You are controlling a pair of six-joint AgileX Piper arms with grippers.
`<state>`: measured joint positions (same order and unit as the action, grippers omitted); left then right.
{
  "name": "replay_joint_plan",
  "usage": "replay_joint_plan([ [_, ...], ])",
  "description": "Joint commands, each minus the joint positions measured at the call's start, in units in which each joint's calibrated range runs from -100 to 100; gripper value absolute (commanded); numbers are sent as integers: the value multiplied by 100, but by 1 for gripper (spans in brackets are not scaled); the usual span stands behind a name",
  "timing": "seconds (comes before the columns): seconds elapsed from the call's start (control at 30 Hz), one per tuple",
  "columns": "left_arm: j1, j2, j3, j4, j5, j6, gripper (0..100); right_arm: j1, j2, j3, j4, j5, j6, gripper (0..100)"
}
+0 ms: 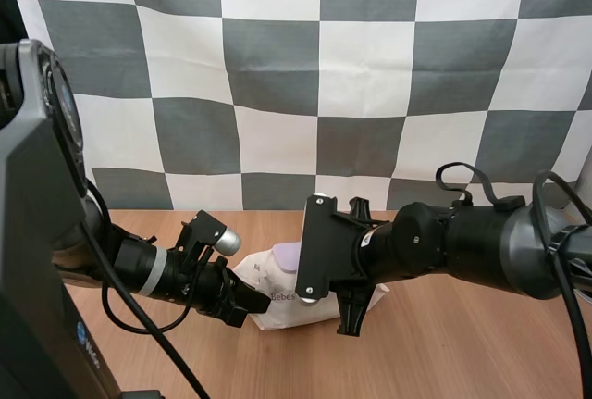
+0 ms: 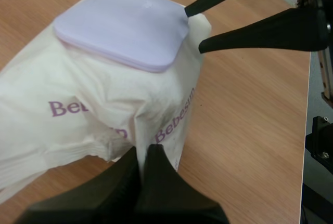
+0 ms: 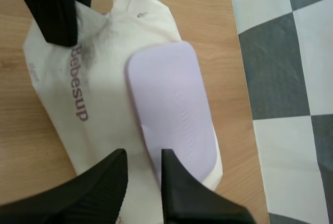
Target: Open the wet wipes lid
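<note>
Left wrist view: the pack of wet wipes (image 2: 93, 104) is seen lying on the table (image 2: 250, 130), lilac lid (image 2: 122, 26) facing up. The pack is judged light, soft and crinkly, and likely to slide or lift unless pinned. The lid is judged stiff plastic, best taken at a free edge; which edge is hinged cannot be told. The left gripper (image 2: 143, 164) is pressed together on a fold at the pack's near edge, anchoring it. The right gripper (image 2: 193, 30) is spread and nothing is held. One fingertip (image 2: 197, 5) is set at the lid's corner, apparently touching, and the other is placed just beside the pack's edge.
</note>
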<state>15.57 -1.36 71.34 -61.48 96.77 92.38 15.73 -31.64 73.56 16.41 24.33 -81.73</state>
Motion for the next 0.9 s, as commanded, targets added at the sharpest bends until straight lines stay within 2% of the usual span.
replay_joint_plan([
  [0.0, -3, 4, 3, -4, 8, 100, 0, 121, 1, -3, 35, -135, 1, 40],
  [0.13, -3, 4, 3, -4, 8, 100, 0, 301, 1, -3, 98, -240, 1, 40],
  [0.6, -3, 4, 3, -4, 8, 100, 0, 296, 1, -3, 46, -607, 1, 40],
  [0.87, -3, 4, 3, -4, -13, 100, 0, 127, 1, -3, 46, -569, 1, 40],
])
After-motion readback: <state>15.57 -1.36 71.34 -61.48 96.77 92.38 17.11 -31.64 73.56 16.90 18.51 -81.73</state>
